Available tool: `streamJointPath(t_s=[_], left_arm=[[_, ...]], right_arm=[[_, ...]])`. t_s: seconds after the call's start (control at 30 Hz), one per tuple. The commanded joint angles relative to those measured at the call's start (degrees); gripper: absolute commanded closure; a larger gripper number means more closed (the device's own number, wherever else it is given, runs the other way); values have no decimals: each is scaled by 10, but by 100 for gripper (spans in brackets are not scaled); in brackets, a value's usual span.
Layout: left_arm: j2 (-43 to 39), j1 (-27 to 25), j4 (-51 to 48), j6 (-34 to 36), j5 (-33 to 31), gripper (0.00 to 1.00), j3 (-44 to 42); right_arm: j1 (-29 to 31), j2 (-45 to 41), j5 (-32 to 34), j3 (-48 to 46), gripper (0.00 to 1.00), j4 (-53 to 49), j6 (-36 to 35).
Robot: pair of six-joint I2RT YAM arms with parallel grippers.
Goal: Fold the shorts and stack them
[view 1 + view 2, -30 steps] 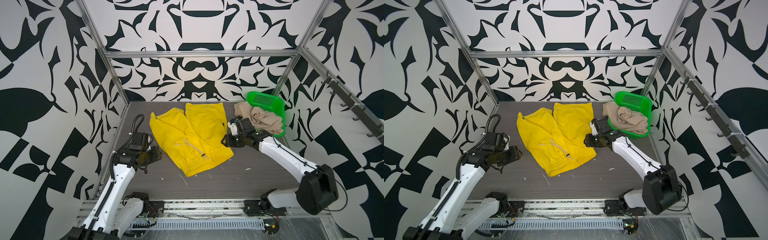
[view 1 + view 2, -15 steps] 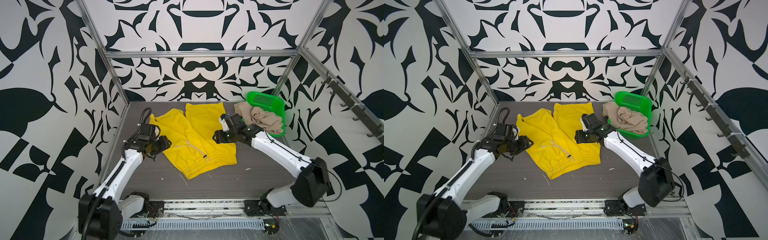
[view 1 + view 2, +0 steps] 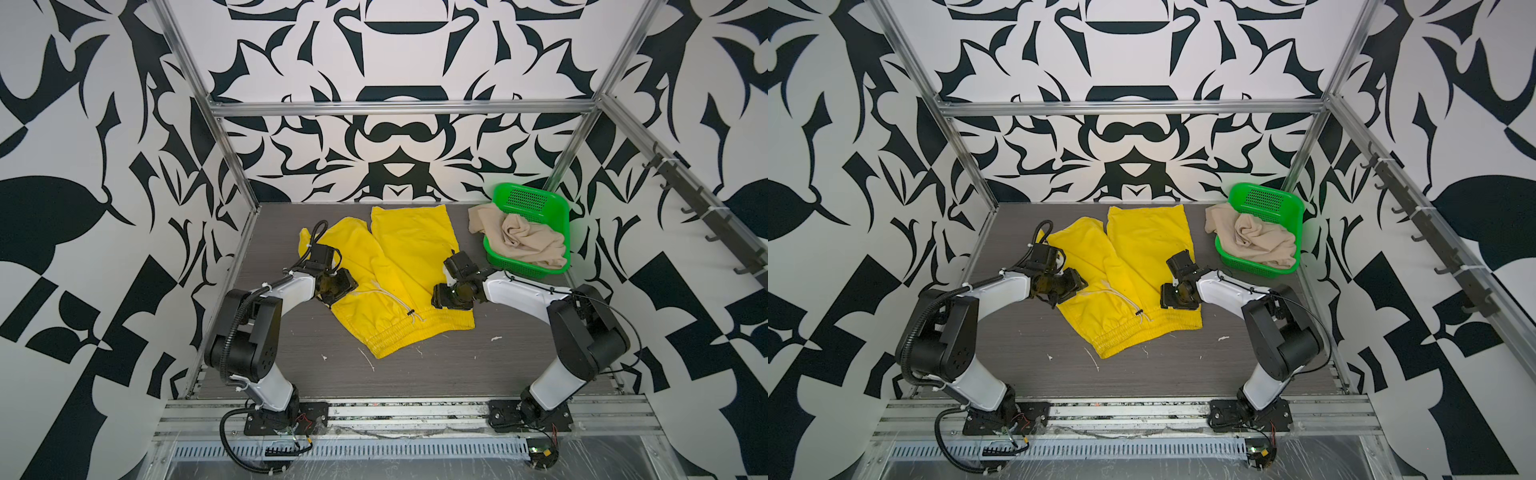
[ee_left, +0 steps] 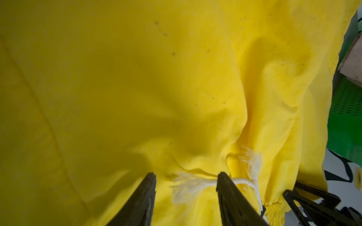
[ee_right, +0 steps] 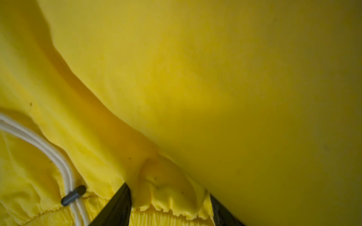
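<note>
The yellow shorts [image 3: 399, 257] [image 3: 1142, 245] lie spread on the table, waistband [image 3: 409, 336] toward the front, white drawstring [image 3: 390, 297] across them. My left gripper [image 3: 345, 286] [image 3: 1077, 282] rests on their left side. In the left wrist view it is open [image 4: 187, 174], the frayed drawstring end [image 4: 188, 184] between its fingertips. My right gripper [image 3: 440, 297] [image 3: 1171, 301] sits on the right side near the waistband. In the right wrist view its jaws [image 5: 168, 190] stand apart with a bump of gathered yellow cloth between them. The beige shorts [image 3: 523, 241] [image 3: 1258, 241] lie crumpled in the basket.
A green perforated basket [image 3: 528, 201] [image 3: 1264, 199] stands at the back right corner, beige cloth spilling over its left rim. White lint scraps [image 3: 365, 359] dot the dark table in front of the waistband. Patterned walls close three sides; a hook rail [image 3: 706, 216] runs along the right wall.
Both arms have come in over the yellow shorts: the left gripper from beside the left leg onto the cloth, the right gripper down to the waistband area.
</note>
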Motion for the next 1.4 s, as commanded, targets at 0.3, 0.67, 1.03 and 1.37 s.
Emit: streamJointPath(t_s=[0.3, 0.67, 1.03, 1.37], left_arm=[[-176, -24, 55, -159, -48, 47, -243], [-487, -95, -68, -210, -159, 46, -295], [-371, -141, -111, 94, -107, 46, -101], [-168, -276, -211, 593, 4, 44, 61]], right_arm=[[-12, 83, 12, 96, 36, 15, -63], [-21, 182, -35, 312, 36, -12, -137], [-38, -88, -95, 38, 36, 125, -33], [-39, -214, -103, -144, 36, 185, 47]])
